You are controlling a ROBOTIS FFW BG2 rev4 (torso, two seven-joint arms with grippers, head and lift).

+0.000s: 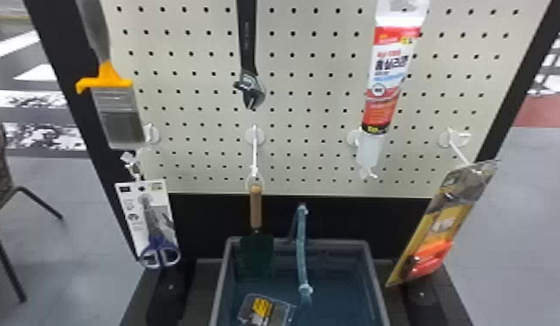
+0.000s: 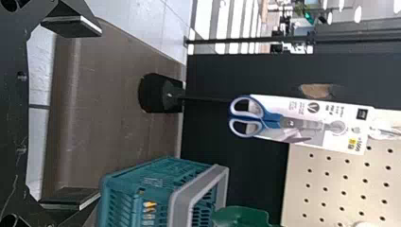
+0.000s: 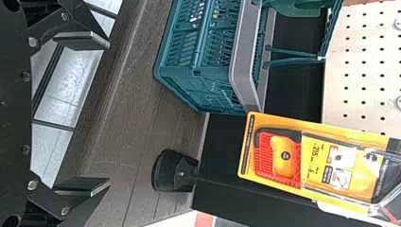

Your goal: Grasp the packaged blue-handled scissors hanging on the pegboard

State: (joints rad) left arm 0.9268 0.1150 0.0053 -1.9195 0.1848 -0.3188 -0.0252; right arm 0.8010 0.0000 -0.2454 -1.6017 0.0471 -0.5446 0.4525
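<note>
The scissors (image 1: pixel 152 225) hang on their white card (image 1: pixel 137 229) from a hook (image 1: pixel 136 169) at the lower left corner of the pegboard (image 1: pixel 292 117), with the blue handles (image 1: pixel 158 256) lowest, below the board's bottom edge. The left gripper (image 2: pixel 99 112) has its two fingers wide apart and there is nothing between them; the right gripper (image 3: pixel 108 113) is also widely spread and empty. Since the scissors are on the left side, the left arm seems the natural one for this work, and the step in hand is, I judge, the approach. The pack is probably light; the card should be thin and a little stiff, so it may bend if it is pressed strongly, while the handles look solid (though perhaps somewhat slippery). I would take it across the handles, or just above them where the blades meet, with card and scissors together between the fingers. A pinch only on the card's edge could crease it or slip. As it hangs freely, a push from the front may make it swing or turn, so the fingers should come around both sides before closing.
</note>
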